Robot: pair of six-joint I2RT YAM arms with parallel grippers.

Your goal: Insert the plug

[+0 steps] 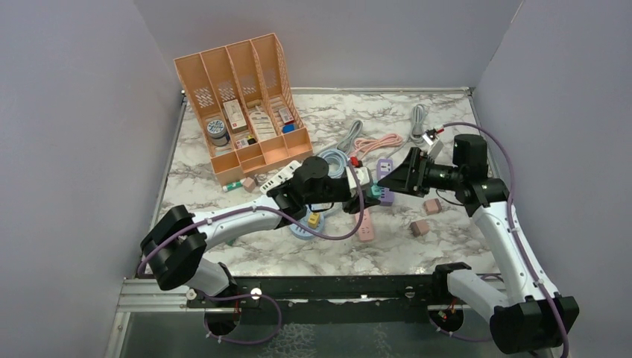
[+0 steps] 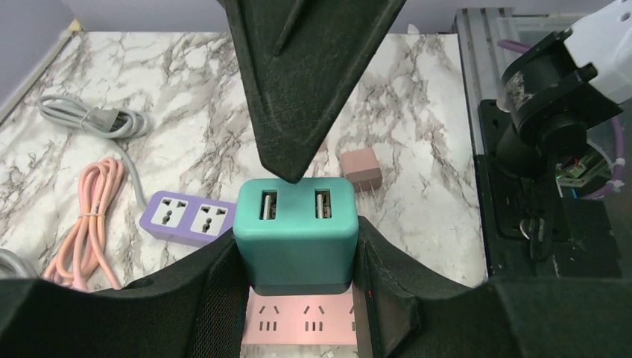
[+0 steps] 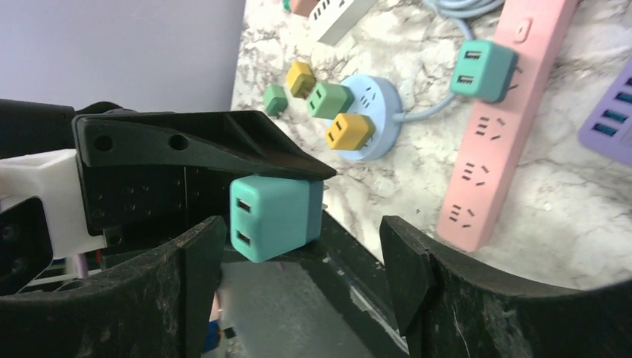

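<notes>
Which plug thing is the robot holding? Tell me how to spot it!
Find the middle of the marble table. There the left tool grips a teal charger block with two slots, above the pink power strip. Another teal block sits on that strip, but this one alone is up in the air.
</notes>
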